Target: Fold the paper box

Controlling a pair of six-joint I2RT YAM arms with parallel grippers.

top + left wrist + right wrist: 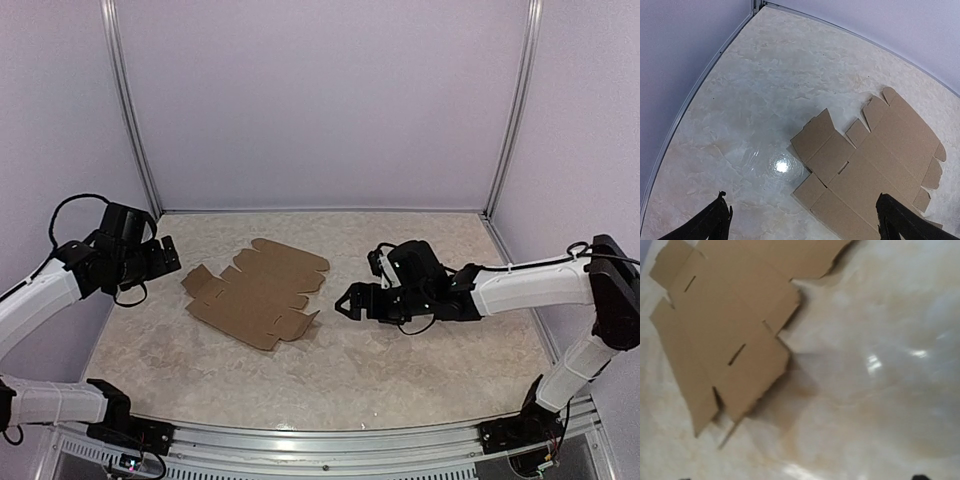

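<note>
Top external view: the right gripper point(346, 302) hangs low over the table point(430, 360), jaws spread wide and empty. It points at the paper box point(260, 293) and sits just short of its nearest edge, not touching. On the other side, the left gripper point(170, 256) is likewise spread wide with nothing in it, held above the table just beside the sheet's far-left flaps and clear of them. The left wrist view confirms this: its fingertips point(712, 224) sit at the bottom corners, with only marble-patterned table and cardboard between them.

Condition of the paper box: unfolded, lying as a flat die-cut brown sheet, left of table centre, between the two grippers. Slots, side flaps and rounded tabs are visible. No panel has been raised into a wall, so folding has not begun. In the right wrist view, the flaps nearest the right gripper cast a dark shadow, which suggests those edges sit slightly off the surface. That view is blurred, so the degree of lift cannot be confirmed.

Handling assessment: the sheet is judged light and thin, stiff across its panels but ready to bend at the scored creases. On this smooth, glossy table it will likely slide under a sideways push unless the other arm pins it. Edges may crush or tear at the slots if pinched hard. Recommended hold: take the lifted flap edge on the right side edgewise, with the left gripper pressing the central panel down.
</note>
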